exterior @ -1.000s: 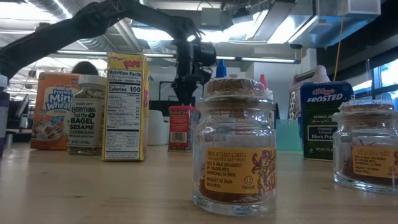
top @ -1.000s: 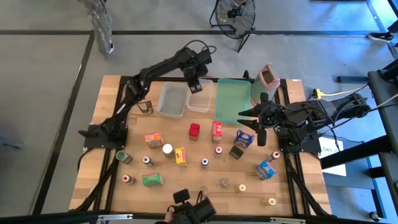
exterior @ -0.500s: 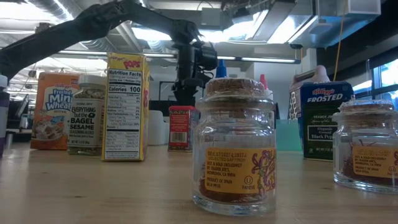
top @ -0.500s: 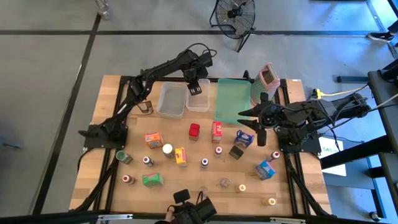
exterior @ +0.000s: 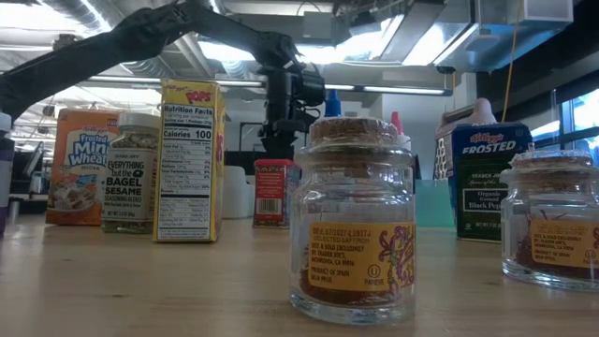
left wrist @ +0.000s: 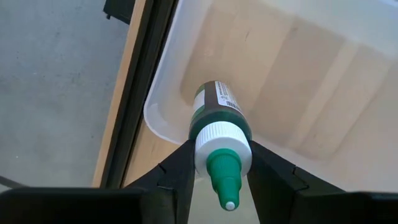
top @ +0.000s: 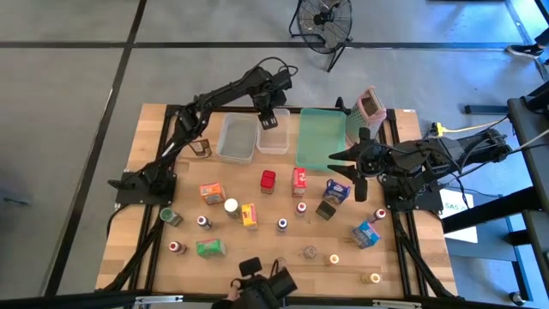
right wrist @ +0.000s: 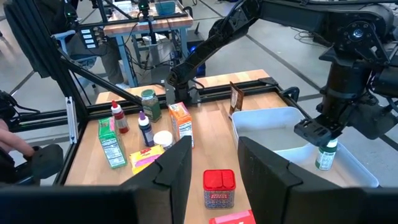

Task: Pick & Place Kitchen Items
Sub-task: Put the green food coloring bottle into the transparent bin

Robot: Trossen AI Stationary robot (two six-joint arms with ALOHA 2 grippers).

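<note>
My left gripper [left wrist: 222,163] points down over the corner of a clear plastic tub [left wrist: 298,81] at the table's far side, shut on a small green bottle [left wrist: 217,112] that has a white cap and a green nozzle. From the right wrist view the same bottle [right wrist: 324,155] hangs below that gripper [right wrist: 316,134], inside the tub's outline. My right gripper [right wrist: 214,168] is raised above the table's right part [top: 364,161], open, nothing between its fingers. Other kitchen items stand upright on the wood, among them a red jar [top: 268,181] and an orange box [top: 210,191]. My left gripper pinches the bottle at its white cap [left wrist: 222,140] between its two fingers [left wrist: 180,168], one on each side. The fingers come from above, pointing down. The bottle hangs upright, nozzle up, body below the fingers over the tub's corner; whether its base touches the tub floor does not show.
A second clear tub [top: 238,138] lies beside the first [top: 274,140], then a flat green tray [top: 319,137] and a mesh plastic basket with pink rim [top: 370,106]. Spice bottles, jars and small boxes are scattered over the table's near half, such as the glass jar [exterior: 360,220].
</note>
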